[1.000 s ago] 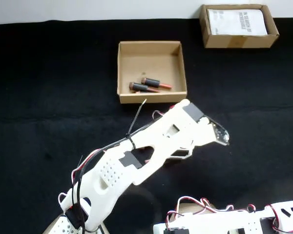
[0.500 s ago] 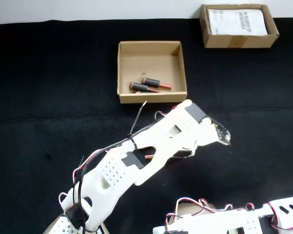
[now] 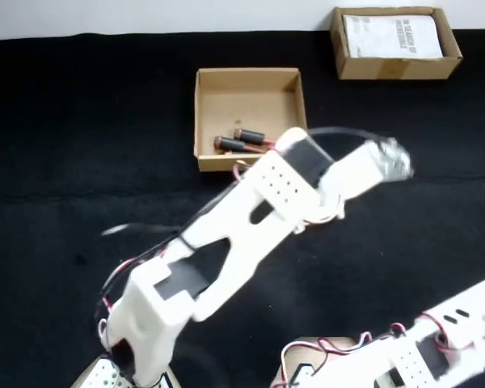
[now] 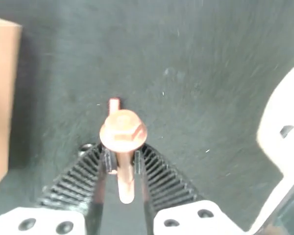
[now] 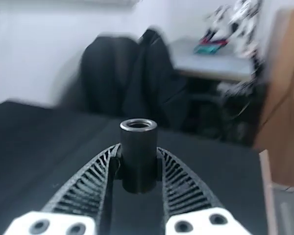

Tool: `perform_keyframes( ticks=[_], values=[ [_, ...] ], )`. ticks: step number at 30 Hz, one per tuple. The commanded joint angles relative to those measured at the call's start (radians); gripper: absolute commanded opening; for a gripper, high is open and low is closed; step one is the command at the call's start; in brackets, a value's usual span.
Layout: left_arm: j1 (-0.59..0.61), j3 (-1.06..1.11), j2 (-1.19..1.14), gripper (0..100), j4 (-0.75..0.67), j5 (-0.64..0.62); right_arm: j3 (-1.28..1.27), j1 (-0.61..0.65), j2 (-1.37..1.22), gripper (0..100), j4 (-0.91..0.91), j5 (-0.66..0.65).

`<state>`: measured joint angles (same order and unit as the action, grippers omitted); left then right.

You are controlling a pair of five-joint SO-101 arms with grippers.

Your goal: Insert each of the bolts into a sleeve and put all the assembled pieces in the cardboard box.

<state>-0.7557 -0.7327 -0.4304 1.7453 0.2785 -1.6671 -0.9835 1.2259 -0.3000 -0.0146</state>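
Observation:
My left gripper [image 4: 121, 169] is shut on a copper bolt [image 4: 122, 133], whose hex head stands above the fingertips over the black table. In the high view the left arm [image 3: 259, 210] stretches from the bottom left toward the cardboard box [image 3: 206, 105], its end just in front of the box's near right corner. Two assembled pieces [image 3: 246, 141] lie inside the box. My right gripper [image 5: 137, 161] is shut on a black sleeve [image 5: 138, 152], open end up, held high with the room behind it. The right arm [image 3: 420, 356] sits at the bottom right.
A second cardboard box [image 3: 449, 61] holding a printed sheet stands at the back right. One wall of the cardboard box [image 4: 1, 98] shows beside the bolt in the left wrist view. A white arm part [image 4: 284, 132] is close on the other side.
The left arm has lifted and swung toward the cardboard box with the bolt. The right arm has tilted upward at the bottom right.

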Motion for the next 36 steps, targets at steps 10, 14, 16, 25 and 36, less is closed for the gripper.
perform_keyframes(
  ticks=[10, 14, 16, 25, 36],
  values=[
    [0.022, -0.039, 0.412, 1, 0.0, -0.454, -0.018, 0.536, 0.022, 0.8, 0.394, 0.014],
    [0.105, -0.039, 0.458, 1, 0.0, -0.506, 0.036, 0.734, 0.022, 0.8, 0.559, 0.014],
    [0.183, -0.039, 0.481, 1, 0.0, -0.534, 0.073, 0.834, 0.022, 0.8, 0.627, 0.014],
    [0.498, 0.012, 0.682, 1, 0.011, -0.494, 0.154, 1.086, 0.021, 0.8, 0.707, 0.015],
    [0.509, 0.858, 1.264, 1, -0.164, -0.434, 0.154, 1.274, 0.024, 0.8, 0.522, 0.015]
  ],
)
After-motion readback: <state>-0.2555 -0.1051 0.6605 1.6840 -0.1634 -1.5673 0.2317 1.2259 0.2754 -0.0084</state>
